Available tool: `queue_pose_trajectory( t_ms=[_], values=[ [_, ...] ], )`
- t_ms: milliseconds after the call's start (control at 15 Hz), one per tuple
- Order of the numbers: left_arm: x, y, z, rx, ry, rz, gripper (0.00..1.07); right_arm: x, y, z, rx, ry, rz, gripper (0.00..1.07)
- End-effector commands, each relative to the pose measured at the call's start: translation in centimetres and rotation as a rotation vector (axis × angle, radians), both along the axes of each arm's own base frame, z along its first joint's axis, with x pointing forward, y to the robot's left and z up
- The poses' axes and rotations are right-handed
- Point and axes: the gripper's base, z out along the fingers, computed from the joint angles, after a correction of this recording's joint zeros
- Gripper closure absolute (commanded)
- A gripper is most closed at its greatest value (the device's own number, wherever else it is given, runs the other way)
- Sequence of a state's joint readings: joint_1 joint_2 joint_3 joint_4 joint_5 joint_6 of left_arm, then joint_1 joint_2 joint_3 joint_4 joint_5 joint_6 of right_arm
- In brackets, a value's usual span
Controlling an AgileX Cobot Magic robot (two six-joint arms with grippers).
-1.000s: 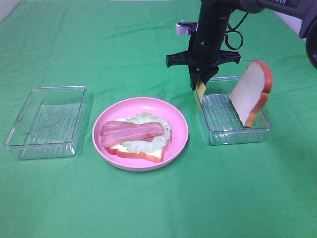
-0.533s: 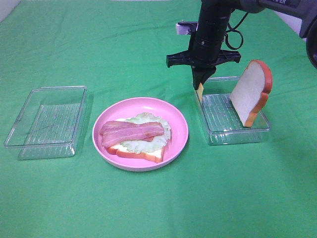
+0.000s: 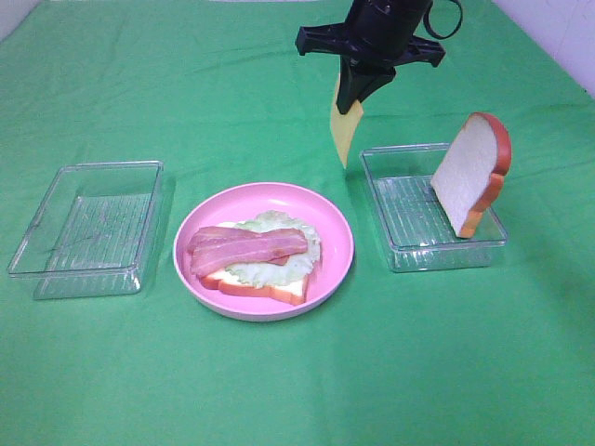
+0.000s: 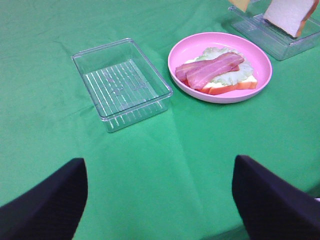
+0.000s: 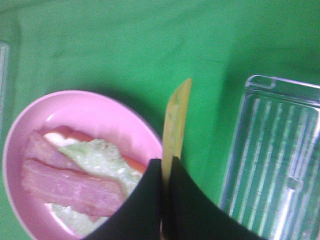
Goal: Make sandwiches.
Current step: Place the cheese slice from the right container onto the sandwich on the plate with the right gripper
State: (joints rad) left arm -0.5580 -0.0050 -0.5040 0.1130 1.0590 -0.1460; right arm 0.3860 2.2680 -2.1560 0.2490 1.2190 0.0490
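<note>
**Cheese is lifted out of the tray**

We see the right pincer (image 3: 352, 96) pressed together on the top edge of the cheese slice (image 3: 342, 130), which hangs straight down from it, edge-on. One second ago this slice was low, at the rim of the right tray (image 3: 395, 255). Now the pincer has risen and the cheese is in the air, clear of the tray.

Just below the pincer, to one side, lies the pink plate (image 3: 342, 243). It already carries a bread slice (image 3: 270, 290) at the bottom, lettuce (image 3: 296, 268) on it and bacon (image 3: 244, 249) on top. On the other side of the pincer, the right tray holds only the second bread slice (image 3: 469, 177), which stands tilted in it.

We judge that the picking is done, and that the next step is to carry the cheese over the bacon and lay it flat.

Far beyond the plate are the left tray (image 3: 93, 279) and the left pincer (image 4: 157, 170), which is spread wide and holds nothing.
</note>
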Motion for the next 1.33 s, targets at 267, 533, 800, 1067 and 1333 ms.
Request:
queue_pose_trajectory(
  t_ms=[267, 533, 800, 1067, 1333],
  values=[
    [-0.3, 0.1, 0.0, -0.017, -0.020, -0.006, 0.31, -2.4, 2.6, -0.1, 0.318, 0.194, 0.155, 1.07],
    [-0.2, 0.1, 0.0, -0.017, -0.019, -0.006, 0.31, -4.9, 5.1, -2.8, 0.426, 0.310, 0.270, 1.07],
    [-0.2, 0.1, 0.0, -0.017, -0.019, -0.006, 0.31, -6.7, 7.6, -6.4, 0.399, 0.390, 0.295, 1.07],
    [-0.2, 0.1, 0.0, -0.017, -0.019, -0.006, 0.31, -6.7, 8.2, -9.0, 0.379, 0.430, 0.282, 1.07],
    [-0.2, 0.1, 0.0, -0.017, -0.019, -0.006, 0.31, -5.8, 7.6, -10.1, 0.267, 0.354, 0.224, 1.07]
  ],
)
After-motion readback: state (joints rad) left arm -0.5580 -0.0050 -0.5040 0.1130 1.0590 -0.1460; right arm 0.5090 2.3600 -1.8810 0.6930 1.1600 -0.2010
